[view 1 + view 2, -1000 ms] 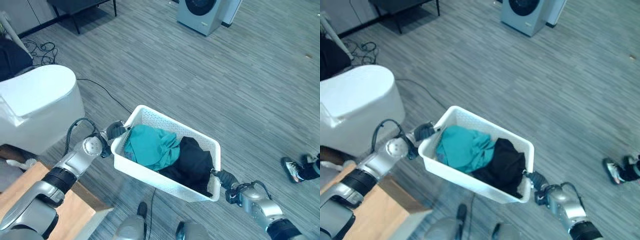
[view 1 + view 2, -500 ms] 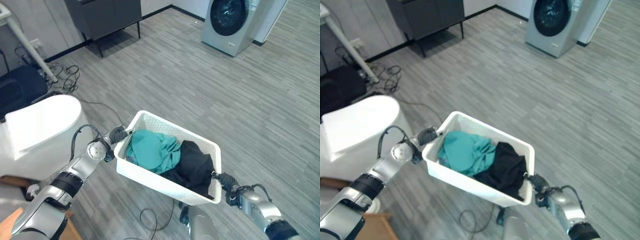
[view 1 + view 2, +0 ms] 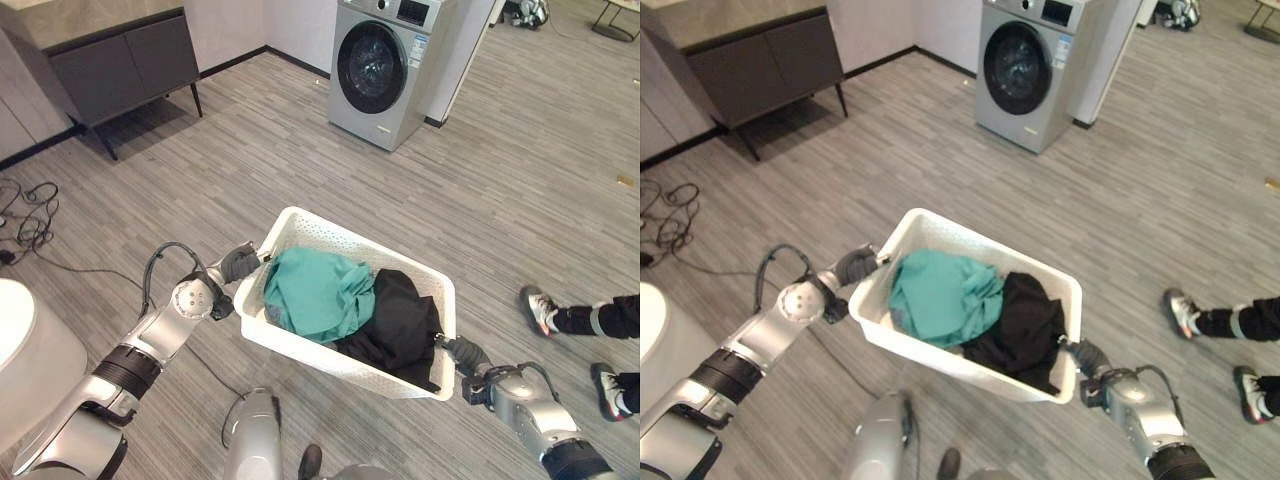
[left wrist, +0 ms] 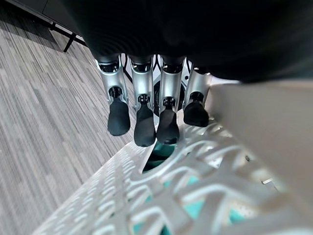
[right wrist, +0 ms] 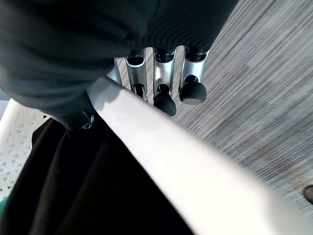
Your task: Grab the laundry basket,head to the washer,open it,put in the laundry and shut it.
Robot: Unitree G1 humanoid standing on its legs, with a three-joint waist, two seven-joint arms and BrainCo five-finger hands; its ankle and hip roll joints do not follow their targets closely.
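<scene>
White perforated laundry basket (image 3: 300, 350) is held off the floor between both hands, directly in front of the robot. L hand (image 3: 238, 264) grips the basket's left end, fingers (image 4: 145, 128) curled over the rim at the handle slot. R hand (image 3: 467, 353) grips the opposite end; fingers (image 5: 164, 100) are hooked under the rim w/ the thumb on the inner side. Inside the basket: teal garment (image 3: 315, 290) toward the L hand, black garment (image 3: 400, 325) toward the R hand, the two touching. To the right, a person's legs and shoes (image 3: 570, 320) stand on grey wood-look floor (image 3: 520, 170). Farther off, grey front-load washer (image 3: 380, 65), door closed. Dark cabinet (image 3: 110, 65) far left.
</scene>
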